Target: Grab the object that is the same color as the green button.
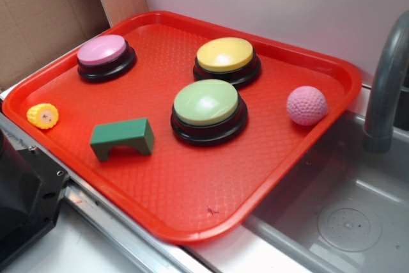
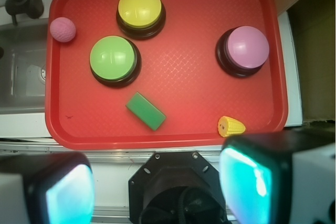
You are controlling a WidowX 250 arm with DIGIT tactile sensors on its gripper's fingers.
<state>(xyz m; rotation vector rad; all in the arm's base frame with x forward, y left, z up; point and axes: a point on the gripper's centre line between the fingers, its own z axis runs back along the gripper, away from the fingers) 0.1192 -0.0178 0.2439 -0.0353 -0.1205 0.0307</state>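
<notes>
wrist | gripper [image 2: 157, 184] fingers [image 2: 247, 182] spread wide, holding nothing | green block [image 2: 146, 110] untouched on tray [image 2: 173, 129]

1. Both views are bright and evenly lit, with colours strongly saturated on the red tray [image 1: 192, 202].
2. In the exterior view, soft highlights sit on the domes of the green button [image 1: 206, 101], the yellow button [image 1: 225, 54] and the pink button [image 1: 102, 49], suggesting diffuse light from above.
3. Shadows are short and soft, pooling just under the buttons and under the green bridge block [image 1: 123, 137].
4. The wall at the upper right of the exterior view is washed out, nearly white.
5. In the wrist view, the pincer [image 2: 157, 187] fingers [image 2: 247, 179] along the bottom edge are large, blurred and tinged with cyan glare.
6. The tray contents in the wrist view are reasonably sharp.
</notes>
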